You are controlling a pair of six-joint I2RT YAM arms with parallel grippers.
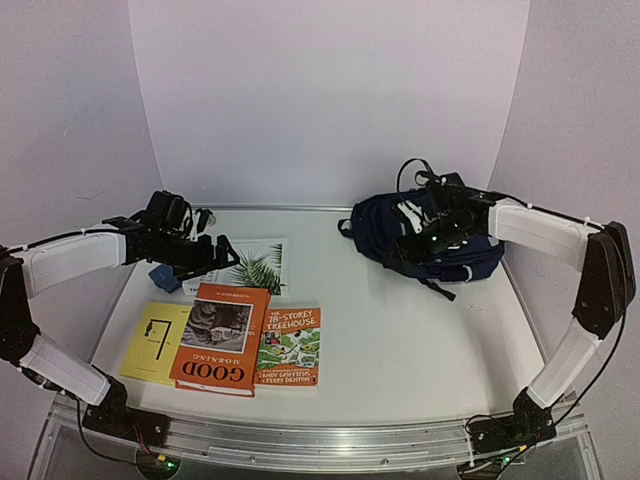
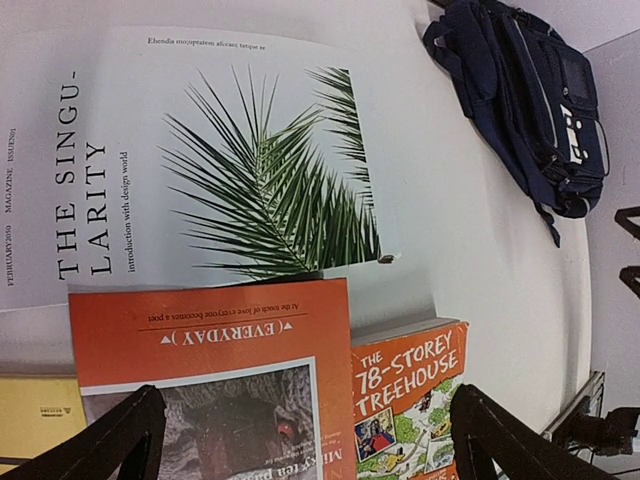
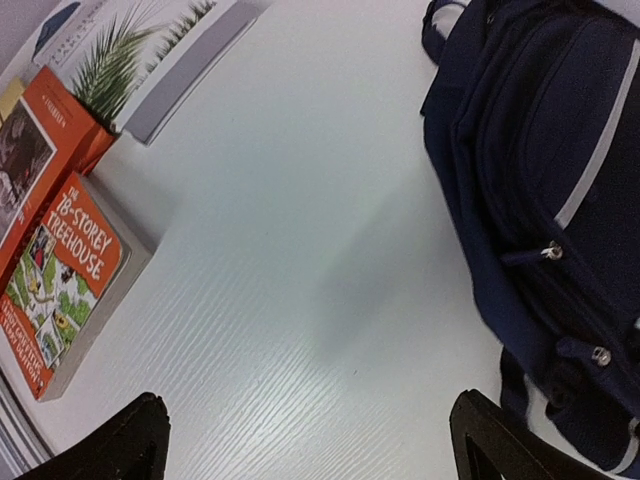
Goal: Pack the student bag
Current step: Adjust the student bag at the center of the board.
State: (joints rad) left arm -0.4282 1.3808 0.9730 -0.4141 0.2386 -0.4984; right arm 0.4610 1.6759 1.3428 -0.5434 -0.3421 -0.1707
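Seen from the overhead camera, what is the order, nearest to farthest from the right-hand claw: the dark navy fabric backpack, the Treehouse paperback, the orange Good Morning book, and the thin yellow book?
From the right gripper:
1. navy backpack, right beside it, at the far right.
2. Treehouse paperback, front, left of centre.
3. orange Good Morning book, next to the left.
4. yellow book, leftmost.

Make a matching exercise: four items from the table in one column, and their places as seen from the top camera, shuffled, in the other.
Things
1. student bag
2. palm magazine
3. Treehouse book
4. yellow book

Places
A. leftmost in the near row
B. far right of the table
C. just right of the orange book
D. behind the orange book, partly under it

Pairs: 1-B, 2-D, 3-C, 4-A
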